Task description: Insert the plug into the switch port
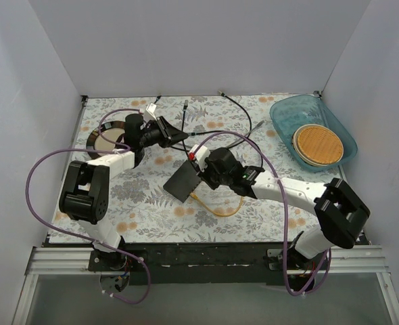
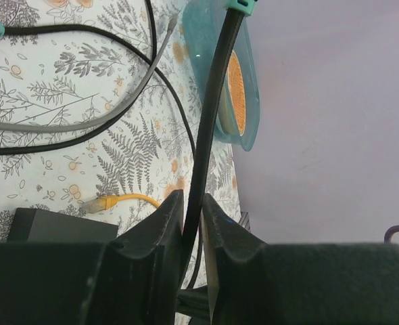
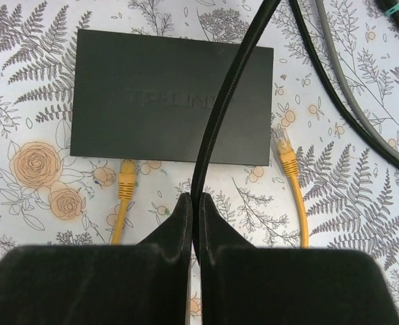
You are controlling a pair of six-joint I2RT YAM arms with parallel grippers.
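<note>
Clamping black cable [image 3: 226, 101] in left end effector [image 2: 191, 200] and right end effector [image 3: 194, 200], over fern-print table [image 1: 152, 217], inside bare pale walls [image 1: 199, 40].

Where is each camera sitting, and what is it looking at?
Top external: high behind the arms, looking down at the flowery table; both arms show whole.
Left wrist: on the left arm, looking low across the table toward the blue tub; the left gripper pinches a black cable.
Right wrist: on the right arm, looking down at the switch; the right gripper pinches a black cable too.
Shared: both wrist views show the switch and a yellow plug.
</note>
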